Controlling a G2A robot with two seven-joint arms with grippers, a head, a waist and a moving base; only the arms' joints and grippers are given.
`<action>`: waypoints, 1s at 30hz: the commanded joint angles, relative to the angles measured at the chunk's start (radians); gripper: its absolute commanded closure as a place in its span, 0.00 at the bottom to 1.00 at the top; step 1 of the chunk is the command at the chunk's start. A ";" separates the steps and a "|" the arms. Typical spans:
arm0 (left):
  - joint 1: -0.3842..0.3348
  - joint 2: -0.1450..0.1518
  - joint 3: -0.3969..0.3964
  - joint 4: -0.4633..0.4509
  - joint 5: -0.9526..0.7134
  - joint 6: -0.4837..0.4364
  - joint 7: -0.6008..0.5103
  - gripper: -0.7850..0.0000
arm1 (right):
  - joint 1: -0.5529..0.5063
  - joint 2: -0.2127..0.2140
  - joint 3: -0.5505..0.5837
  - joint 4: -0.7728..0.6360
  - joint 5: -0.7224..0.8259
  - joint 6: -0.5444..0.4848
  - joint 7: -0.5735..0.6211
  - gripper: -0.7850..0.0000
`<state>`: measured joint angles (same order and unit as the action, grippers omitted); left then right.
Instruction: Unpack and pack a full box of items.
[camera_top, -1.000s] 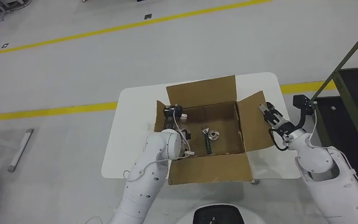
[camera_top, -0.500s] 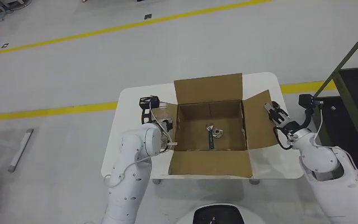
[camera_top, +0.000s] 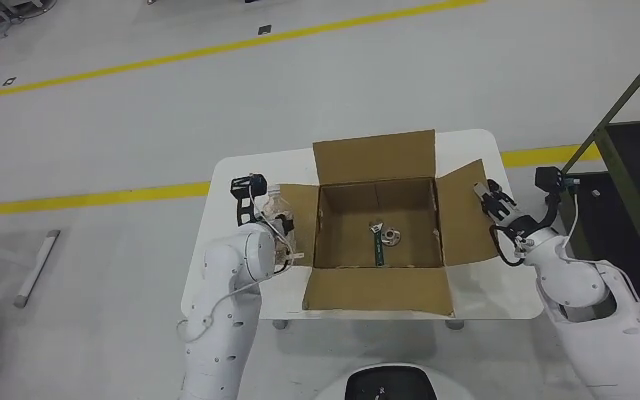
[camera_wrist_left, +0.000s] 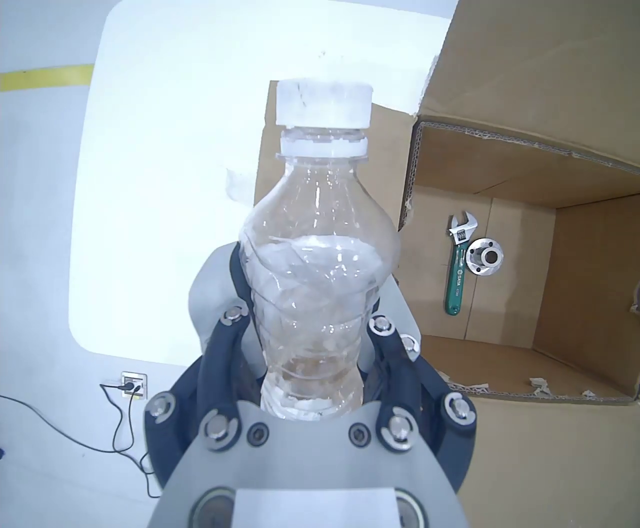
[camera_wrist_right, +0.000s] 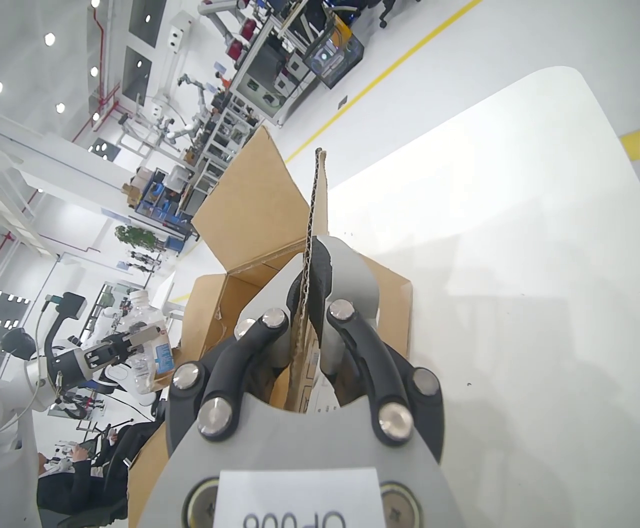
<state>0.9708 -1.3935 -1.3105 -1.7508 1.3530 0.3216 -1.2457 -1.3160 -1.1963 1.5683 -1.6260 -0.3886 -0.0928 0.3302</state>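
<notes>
- Clamping the bottle (camera_wrist_left: 320, 225), the left gripper (camera_wrist_left: 312, 280) holds it just outside the box (camera_top: 375, 290), likely for setting down.
- Opposite, the right gripper (camera_wrist_right: 310, 280) pinches the box's right flap (camera_wrist_right: 317, 200), probably steadying it.

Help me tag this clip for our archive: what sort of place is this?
Probably a robotics lab or industrial test hall: it has yellow floor lines, and other robot arms and equipment racks stand in the room behind.
</notes>
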 joint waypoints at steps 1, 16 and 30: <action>0.014 0.003 -0.019 -0.024 0.014 -0.002 -0.006 1.00 | 0.001 0.000 -0.003 -0.004 -0.005 0.002 0.000 0.00; 0.122 0.028 -0.207 -0.092 0.139 0.009 -0.051 1.00 | -0.009 0.005 0.008 -0.032 -0.031 -0.016 -0.006 0.00; 0.124 0.029 -0.211 -0.073 0.139 0.006 -0.052 1.00 | -0.040 0.006 0.028 -0.125 -0.132 -0.029 -0.138 0.00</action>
<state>1.0946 -1.3647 -1.5219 -1.8243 1.4919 0.3276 -1.2974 -1.3518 -1.1898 1.5953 -1.7400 -0.5064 -0.1197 0.2077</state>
